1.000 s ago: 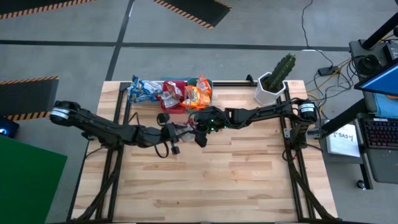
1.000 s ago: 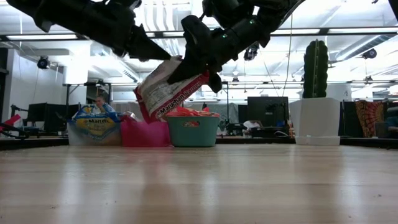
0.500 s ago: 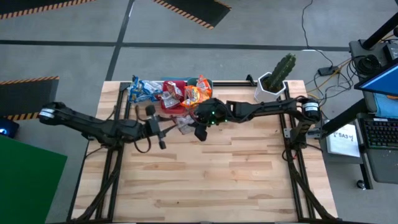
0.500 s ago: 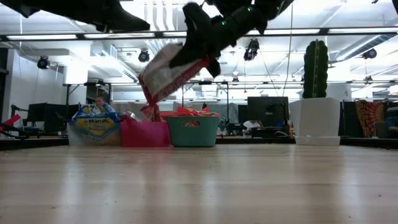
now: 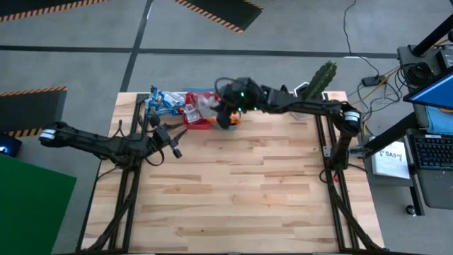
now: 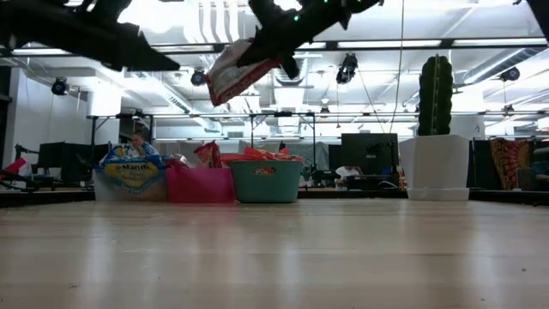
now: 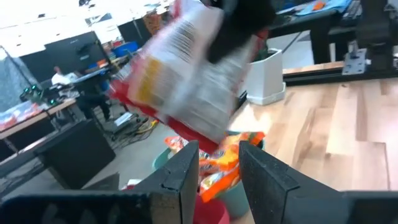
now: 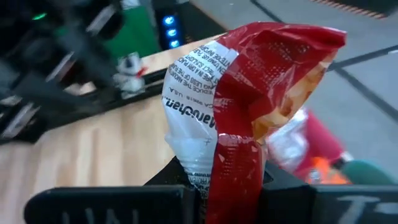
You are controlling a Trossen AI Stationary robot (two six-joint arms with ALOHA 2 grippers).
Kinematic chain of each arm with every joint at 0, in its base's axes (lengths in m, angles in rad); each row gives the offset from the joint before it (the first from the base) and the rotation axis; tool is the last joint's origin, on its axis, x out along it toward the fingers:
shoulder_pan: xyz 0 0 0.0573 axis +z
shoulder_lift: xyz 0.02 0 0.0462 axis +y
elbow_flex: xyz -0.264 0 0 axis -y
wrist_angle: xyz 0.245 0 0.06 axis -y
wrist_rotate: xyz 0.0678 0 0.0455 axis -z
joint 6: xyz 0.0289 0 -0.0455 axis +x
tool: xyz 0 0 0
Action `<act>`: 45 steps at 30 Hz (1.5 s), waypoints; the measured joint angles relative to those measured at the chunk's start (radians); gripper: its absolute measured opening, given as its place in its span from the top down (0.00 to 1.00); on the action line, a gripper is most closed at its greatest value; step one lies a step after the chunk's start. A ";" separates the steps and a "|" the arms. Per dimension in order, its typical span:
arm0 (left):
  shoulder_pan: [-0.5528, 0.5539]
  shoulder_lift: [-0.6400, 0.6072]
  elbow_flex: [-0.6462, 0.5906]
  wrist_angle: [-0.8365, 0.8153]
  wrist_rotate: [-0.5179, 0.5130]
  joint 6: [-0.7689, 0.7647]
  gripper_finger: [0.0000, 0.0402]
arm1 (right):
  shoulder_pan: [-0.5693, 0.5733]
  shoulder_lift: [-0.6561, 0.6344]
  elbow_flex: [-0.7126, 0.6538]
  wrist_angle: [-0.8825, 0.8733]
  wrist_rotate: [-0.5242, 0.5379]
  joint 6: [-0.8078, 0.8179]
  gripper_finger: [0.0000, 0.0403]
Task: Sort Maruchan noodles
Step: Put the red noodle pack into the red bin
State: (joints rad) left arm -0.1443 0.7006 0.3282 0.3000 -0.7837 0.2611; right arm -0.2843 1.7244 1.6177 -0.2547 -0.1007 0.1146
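From above, a pale wooden slatted table [image 5: 233, 191] carries three small bins in a row at its far edge, holding crinkly ramen packets: blue ones [image 5: 161, 101], red ones [image 5: 192, 111] and orange ones. The right gripper [image 5: 225, 113] reaches over these bins, its jaws pinched on a red-and-white crinkly plastic ramen packet [image 5: 211, 106]. The left gripper [image 5: 170, 144] sits over the table's left side, nearer the front than the bins, holding nothing. A green cactus in a white pot [image 5: 315, 91] stands at the far right corner.

From table height, the red-and-white packet [image 6: 233, 72] hangs high in the air above the bins: a clear bin of blue packets [image 6: 130, 180], a pink bin [image 6: 199, 184] and a teal bin [image 6: 266, 181]. The blue packet's lettering reads "Maruchan".

The left wrist view shows its own two dark fingers [image 7: 180, 180] slightly apart and empty, with the held packet [image 7: 177, 74] beyond; its print is blurred.

The right wrist view shows the packet [image 8: 239, 112] clamped upright between the fingers [image 8: 112, 205]; its white back panel reads "Maruchan", upside down, with fine print above it.
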 joint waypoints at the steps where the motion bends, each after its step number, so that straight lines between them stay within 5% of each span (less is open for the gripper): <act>1: 0.005 -0.004 -0.009 -0.001 -0.002 -0.008 0.76 | -0.016 0.012 0.018 0.003 0.000 -0.002 0.90; 10: 0.012 -0.005 -0.030 -0.001 -0.046 -0.042 0.76 | -0.106 0.189 0.211 -0.022 -0.003 -0.023 0.90; 22: 0.012 -0.007 -0.030 -0.011 -0.048 -0.090 0.76 | -0.199 0.517 0.738 -0.411 -0.001 -0.069 0.91; 39: 0.012 -0.004 -0.030 -0.016 -0.048 -0.097 0.76 | -0.216 0.631 0.724 -0.407 -0.003 -0.063 0.90; 45: 0.012 0.004 -0.030 -0.017 -0.048 -0.106 0.76 | -0.196 0.651 0.724 -0.371 -0.002 -0.065 0.80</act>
State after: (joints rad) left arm -0.1326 0.7042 0.2985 0.2826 -0.8318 0.1553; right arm -0.4799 2.3751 2.3421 -0.6261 -0.1028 0.0498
